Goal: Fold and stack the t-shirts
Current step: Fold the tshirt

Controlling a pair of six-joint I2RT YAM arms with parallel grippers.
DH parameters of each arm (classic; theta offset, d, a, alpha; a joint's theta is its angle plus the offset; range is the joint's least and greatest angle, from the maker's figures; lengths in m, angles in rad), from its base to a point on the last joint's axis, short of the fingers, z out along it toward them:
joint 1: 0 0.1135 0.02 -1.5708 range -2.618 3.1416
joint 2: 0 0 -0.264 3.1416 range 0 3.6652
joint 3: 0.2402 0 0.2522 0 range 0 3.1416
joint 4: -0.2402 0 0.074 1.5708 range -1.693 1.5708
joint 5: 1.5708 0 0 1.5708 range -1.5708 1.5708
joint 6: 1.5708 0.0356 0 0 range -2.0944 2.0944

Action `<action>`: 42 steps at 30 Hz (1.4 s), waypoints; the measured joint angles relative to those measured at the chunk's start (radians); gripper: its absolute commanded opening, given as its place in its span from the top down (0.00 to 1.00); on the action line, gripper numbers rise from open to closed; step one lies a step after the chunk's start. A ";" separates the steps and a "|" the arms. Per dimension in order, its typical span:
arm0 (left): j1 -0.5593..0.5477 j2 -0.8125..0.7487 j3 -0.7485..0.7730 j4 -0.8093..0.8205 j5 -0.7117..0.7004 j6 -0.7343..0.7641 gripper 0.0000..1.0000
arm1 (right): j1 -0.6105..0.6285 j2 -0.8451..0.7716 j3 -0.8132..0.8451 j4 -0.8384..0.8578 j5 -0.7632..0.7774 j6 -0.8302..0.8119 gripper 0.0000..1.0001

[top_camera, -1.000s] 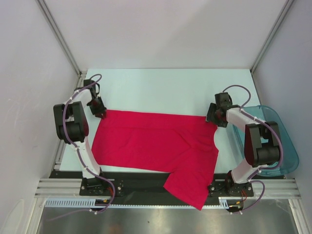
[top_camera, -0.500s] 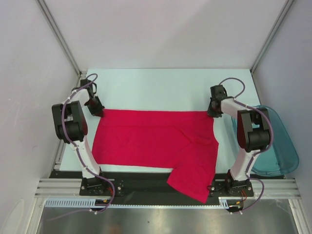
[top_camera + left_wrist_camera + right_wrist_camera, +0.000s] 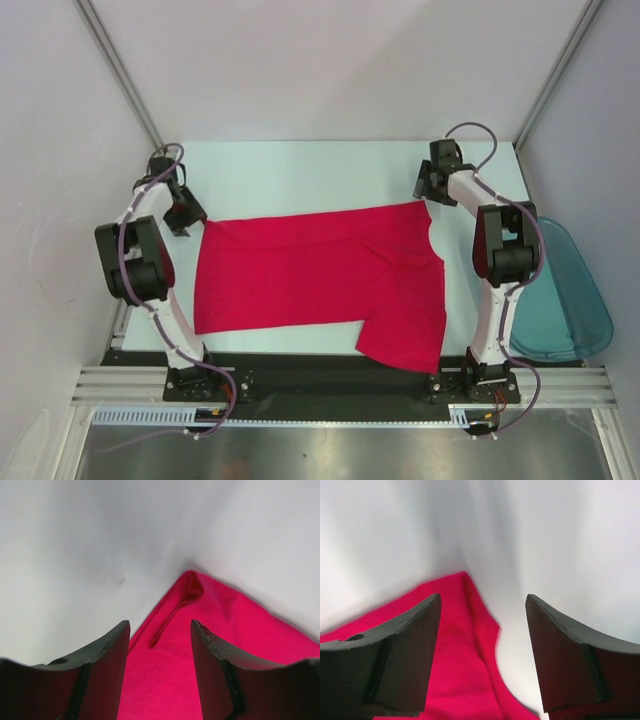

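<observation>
One bright red t-shirt (image 3: 320, 275) lies spread flat on the pale table (image 3: 300, 175). A sleeve or flap of it reaches toward the near edge at the right. My left gripper (image 3: 190, 218) sits at the shirt's far left corner. In the left wrist view that gripper (image 3: 159, 630) is open over the red cloth (image 3: 240, 645), holding nothing. My right gripper (image 3: 424, 190) hovers at the far right corner. In the right wrist view it (image 3: 482, 605) is open too, with the cloth's corner (image 3: 455, 670) under its left finger and bare table under the other.
A translucent teal plastic bin (image 3: 565, 300) stands at the right edge of the table, beside the right arm. White walls and metal frame posts enclose the table on the left, back and right.
Both grippers pulled the shirt's far corners away from the bases, then opened and let go. The shirt now lies farther onto the table, with less of it over the near edge.
</observation>
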 measured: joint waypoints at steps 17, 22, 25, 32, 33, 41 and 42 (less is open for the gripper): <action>0.052 -0.159 -0.289 0.089 0.200 -0.056 0.63 | -0.015 -0.665 -0.544 -0.007 -0.141 0.047 0.30; 0.053 -0.144 -0.291 0.122 0.216 -0.056 0.64 | -0.007 -0.679 -0.602 -0.009 -0.173 0.051 0.31; 0.053 -0.141 -0.291 0.132 0.215 -0.056 0.66 | -0.003 -0.688 -0.610 -0.011 -0.180 0.058 0.31; 0.053 -0.102 -0.290 0.134 0.215 -0.057 0.74 | -0.001 -0.695 -0.610 -0.006 -0.181 0.080 0.31; 0.053 -0.102 -0.290 0.134 0.215 -0.057 0.74 | -0.001 -0.695 -0.610 -0.005 -0.183 0.087 0.31; 0.053 -0.101 -0.290 0.134 0.210 -0.058 0.94 | -0.001 -0.655 -0.616 0.033 -0.245 0.124 0.53; 0.053 -0.101 -0.290 0.134 0.208 -0.058 0.99 | -0.001 -0.645 -0.619 0.037 -0.253 0.131 0.58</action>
